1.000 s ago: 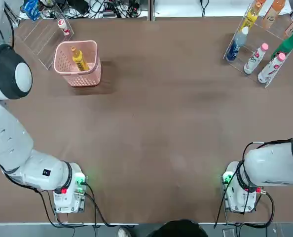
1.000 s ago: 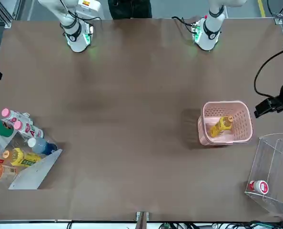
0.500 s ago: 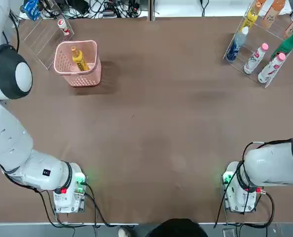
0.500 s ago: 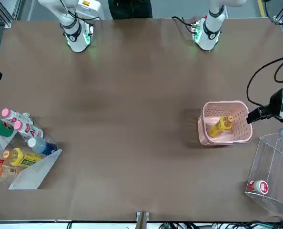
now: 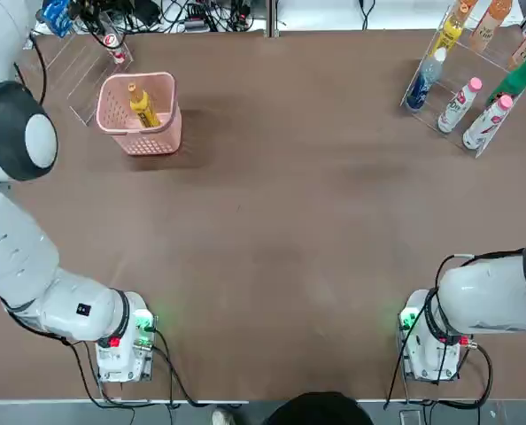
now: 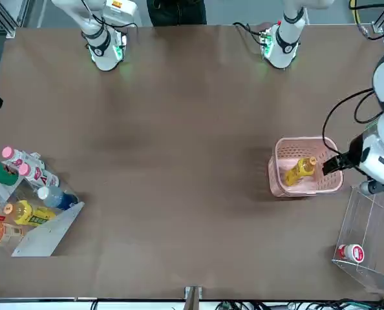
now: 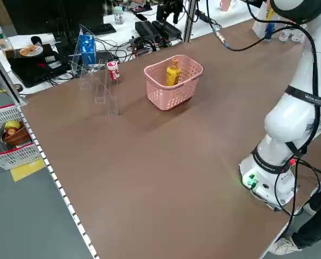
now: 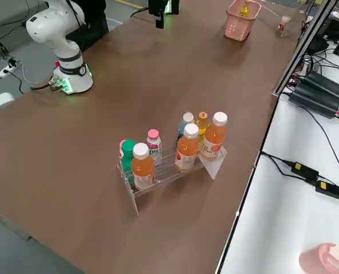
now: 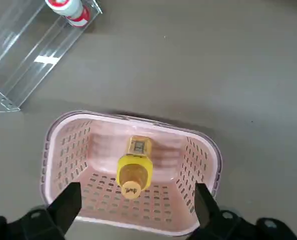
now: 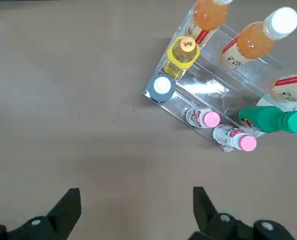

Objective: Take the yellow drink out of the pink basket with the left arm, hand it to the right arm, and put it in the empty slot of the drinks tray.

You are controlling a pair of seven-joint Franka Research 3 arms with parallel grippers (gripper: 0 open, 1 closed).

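My left jaws [image 9: 133,207] hang spread wide above the pink basket [image 9: 63,150], with nothing between them. Seen from across the tabletop [image 6: 179,129], they sit over the basket's outer rim, apart from it. The basket stands upright near the far corner on my left side, and it holds one thing: the yellow drink [image 9: 133,167]. The bottle leans inside, cap [image 9: 132,189] uppermost, resting against the basket's perforated wall. From overhead the yellow drink [image 5: 142,104] lies slanted across the basket's middle.

Just beside the basket, nearer the table's edge, stands a clear plastic rack [image 6: 373,232]. One small bottle with a red and white label [image 6: 351,252] lies in it.

My right jaws [image 10: 133,210] are also wide open and grip nothing. They hang high over bare tabletop, well apart from the drinks tray [image 10: 208,102] at the far corner on my right side. That tray is a clear stepped stand full of bottles: a blue bottle [image 10: 162,86] with a white cap, a yellow one with an orange cap [image 10: 182,52], two white bottles with pink caps [image 10: 203,118], a green bottle [image 10: 271,120] and orange drinks with white caps [image 10: 258,37]. A clear bare patch shows in the tray beside the blue bottle.
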